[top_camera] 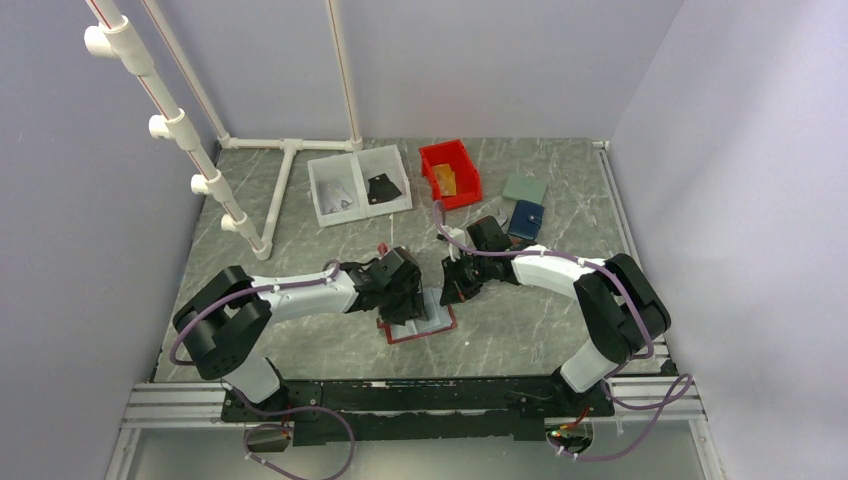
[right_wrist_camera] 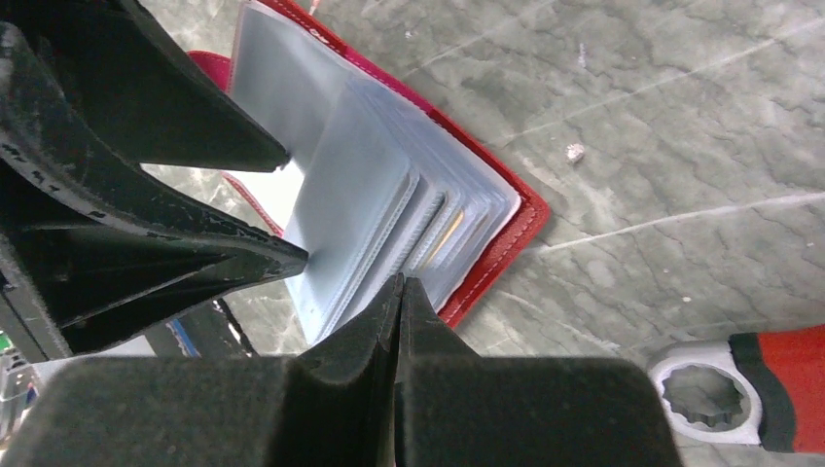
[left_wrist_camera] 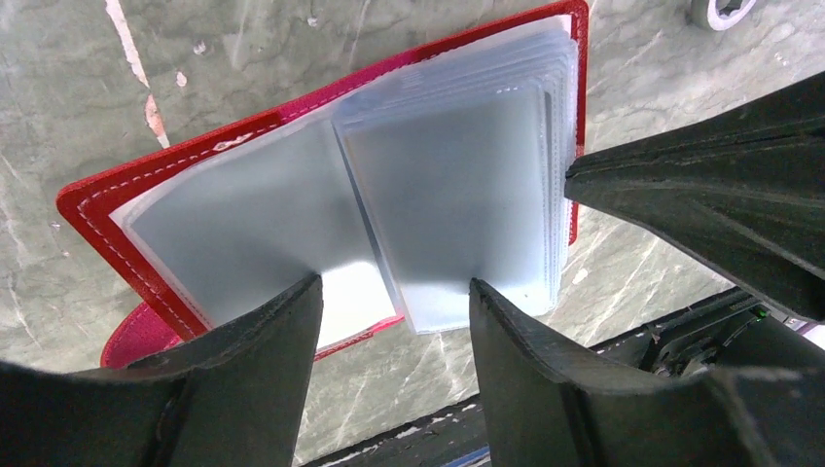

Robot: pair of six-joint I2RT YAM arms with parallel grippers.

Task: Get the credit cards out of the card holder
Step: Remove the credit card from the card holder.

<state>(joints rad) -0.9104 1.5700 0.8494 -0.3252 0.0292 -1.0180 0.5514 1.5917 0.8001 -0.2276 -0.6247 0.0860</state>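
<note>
The red card holder (top_camera: 432, 325) lies open on the table between the two arms, its pale blue-grey sleeves fanned out. My left gripper (left_wrist_camera: 394, 285) is open just above the card holder (left_wrist_camera: 97, 209), one fingertip over each page and nothing between them. My right gripper (right_wrist_camera: 401, 282) is shut, its tips pressed against the near edge of the sleeve stack on the card holder (right_wrist_camera: 506, 243). A tan-orange credit card (right_wrist_camera: 446, 236) shows as a thin edge inside one sleeve. The left gripper's fingers (right_wrist_camera: 195, 126) reach in from the left. In the top view the left gripper (top_camera: 405, 300) and right gripper (top_camera: 458, 292) flank the holder.
A red bin (top_camera: 450, 172) and a white two-part tray (top_camera: 358, 185) stand at the back. A blue wallet (top_camera: 526, 217) and a grey-green flat item (top_camera: 524, 189) lie at the back right. A red-handled wrench (right_wrist_camera: 749, 389) lies by the right gripper. A PVC frame (top_camera: 290, 150) stands at the back left.
</note>
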